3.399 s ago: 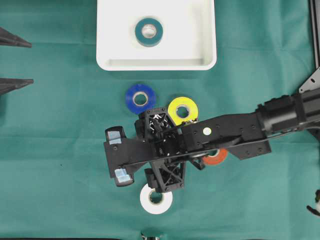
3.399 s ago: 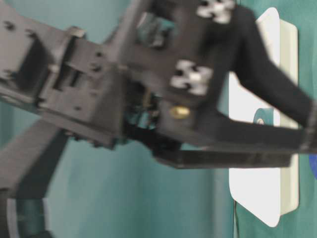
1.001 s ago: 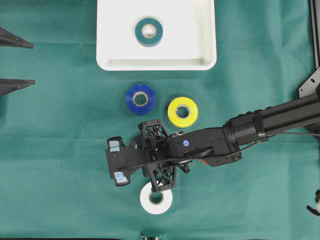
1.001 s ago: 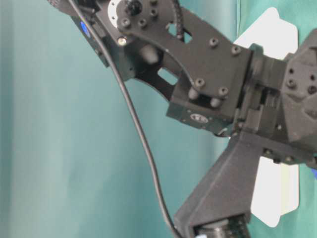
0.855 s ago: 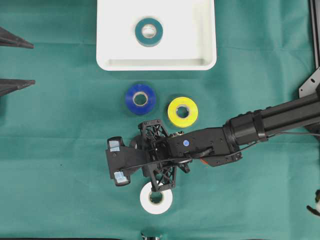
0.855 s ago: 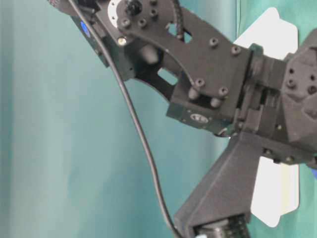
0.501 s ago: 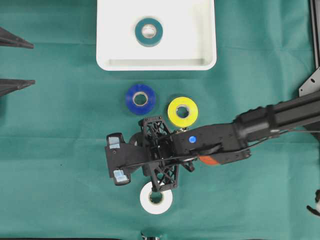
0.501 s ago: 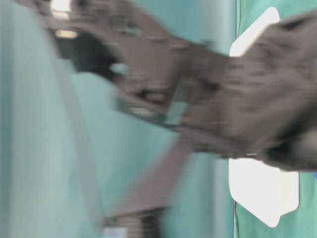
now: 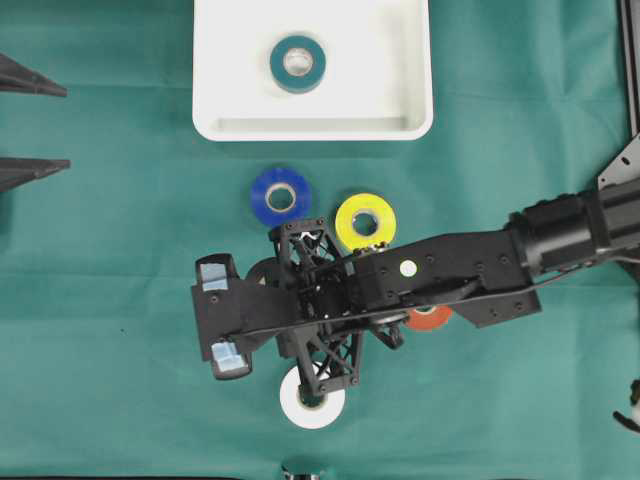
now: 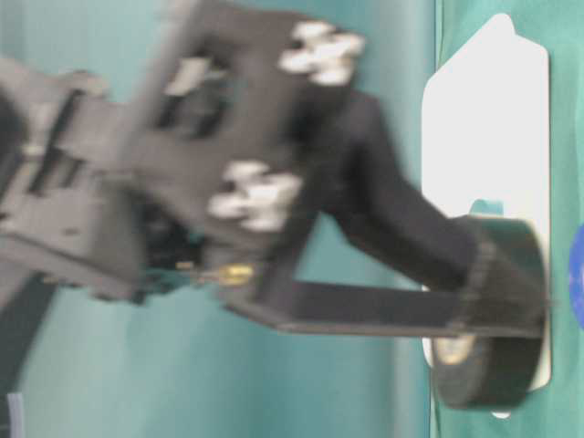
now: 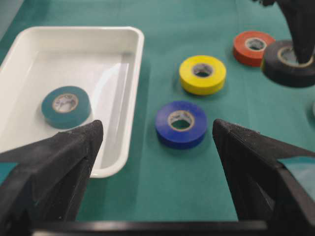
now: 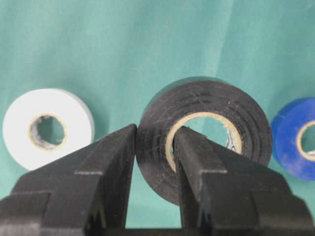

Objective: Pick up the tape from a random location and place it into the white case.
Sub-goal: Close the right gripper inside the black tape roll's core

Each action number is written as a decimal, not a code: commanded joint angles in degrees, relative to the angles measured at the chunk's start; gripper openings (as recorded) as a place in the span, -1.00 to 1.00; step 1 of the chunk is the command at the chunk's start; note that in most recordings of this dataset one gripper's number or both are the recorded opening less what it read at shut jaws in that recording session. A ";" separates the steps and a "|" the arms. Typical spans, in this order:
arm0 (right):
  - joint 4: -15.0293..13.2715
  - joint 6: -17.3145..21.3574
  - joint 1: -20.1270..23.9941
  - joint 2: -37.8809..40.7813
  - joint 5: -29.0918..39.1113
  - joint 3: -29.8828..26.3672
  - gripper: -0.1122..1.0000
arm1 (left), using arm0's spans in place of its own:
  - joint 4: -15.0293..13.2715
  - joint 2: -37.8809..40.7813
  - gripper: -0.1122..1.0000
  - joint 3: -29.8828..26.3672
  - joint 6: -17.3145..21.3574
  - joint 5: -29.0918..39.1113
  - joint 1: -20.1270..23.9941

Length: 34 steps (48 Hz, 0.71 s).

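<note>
Right gripper (image 12: 153,147): clamped on the black tape roll (image 12: 211,123), one finger through the roll's cardboard core, the other against its outer wall
Black tape roll: pinched at its rim and lifted off the green cloth-covered table (image 9: 100,350); the table-level view shows it hanging at the fingertips, though blurred
Left gripper (image 11: 155,147): jaws spread wide and holding nothing, aimed along the table towards the blue roll
White case (image 9: 230,110): shallow white plastic rectangular tray with rounded corners at the table's far edge in the overhead view, with a teal tape roll (image 9: 297,63) lying flat inside it
Blue tape roll (image 9: 280,196): flat on the cloth just in front of the case's near rim
Yellow tape roll (image 9: 365,221): flat beside the blue one, apart from it
Orange tape roll (image 9: 428,317): mostly hidden under the right arm
White tape roll (image 9: 311,404): flat near the table's near edge, partly covered by the gripper frame
</note>
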 commanded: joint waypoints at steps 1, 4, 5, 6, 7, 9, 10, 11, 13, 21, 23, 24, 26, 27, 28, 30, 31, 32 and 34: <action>0.00 0.09 0.00 -3.34 2.20 -3.43 -0.34 | 0.09 0.70 0.94 -0.44 0.09 -0.26 -0.09; 0.00 0.09 0.09 -3.78 3.69 -4.83 -0.34 | 0.09 0.62 0.94 -0.44 0.09 -0.26 -0.09; -0.09 0.09 0.00 -3.96 4.04 -5.19 -0.34 | 0.09 0.62 0.94 -0.44 0.09 -0.26 -0.09; -0.09 0.18 0.00 -4.04 4.48 -5.54 -0.34 | 0.09 0.70 0.94 -0.44 0.09 -0.26 -0.09; -0.09 0.09 0.09 -4.22 4.92 -5.89 -0.34 | 0.09 0.62 0.94 -0.44 0.09 -0.26 -0.09; -0.18 0.09 0.09 -4.48 5.63 -6.50 -0.34 | 0.09 0.62 0.94 -0.44 0.09 -0.18 -0.09; -0.18 0.18 0.09 -4.66 6.06 -6.77 -0.34 | 0.09 0.62 0.94 -0.44 0.09 -0.26 -0.09; -0.18 0.18 0.09 -4.83 6.33 -7.12 -0.34 | 0.09 0.62 0.94 -0.44 0.09 -0.18 -0.09; -0.18 0.09 0.09 -5.19 7.12 -7.56 -0.34 | 0.09 0.62 0.94 -0.44 0.09 -0.18 -0.09; -0.44 0.53 0.09 -7.03 10.46 -9.76 -0.34 | 0.09 0.62 0.94 -0.44 0.09 -0.18 -0.09; -0.97 0.79 0.09 -7.38 11.25 -10.28 -0.34 | 0.09 0.70 0.94 -0.53 0.09 -0.18 -0.09; -1.23 0.97 0.09 -7.56 11.69 -10.55 -0.34 | 0.09 0.62 0.94 -0.44 0.09 -0.18 -0.09; -1.76 1.23 0.18 -7.82 12.39 -11.07 -0.34 | 0.09 0.62 0.94 -0.44 0.09 -0.18 -0.09; -2.02 1.41 0.18 -7.91 12.83 -11.34 -0.34 | 0.09 0.62 0.94 -0.44 0.09 -0.18 -0.09; -2.29 1.58 0.26 -8.00 13.18 -11.51 -0.34 | 0.09 0.62 0.94 -0.44 0.09 -0.26 -0.09; -2.81 1.93 0.35 -8.17 14.15 -11.87 -0.34 | 0.09 0.62 0.94 -0.44 0.09 -0.18 -0.09; -2.99 2.02 0.35 -8.26 14.41 -11.95 -0.34 | 0.09 0.62 0.94 -0.44 0.09 -0.18 -0.09; -3.08 2.20 0.35 -8.35 14.59 -12.04 -0.34 | 0.09 0.62 0.94 -0.44 0.09 -0.18 -0.09; -3.25 2.37 0.44 -8.35 14.77 -12.04 -0.34 | 0.09 0.62 0.94 -0.44 0.09 -0.18 -0.09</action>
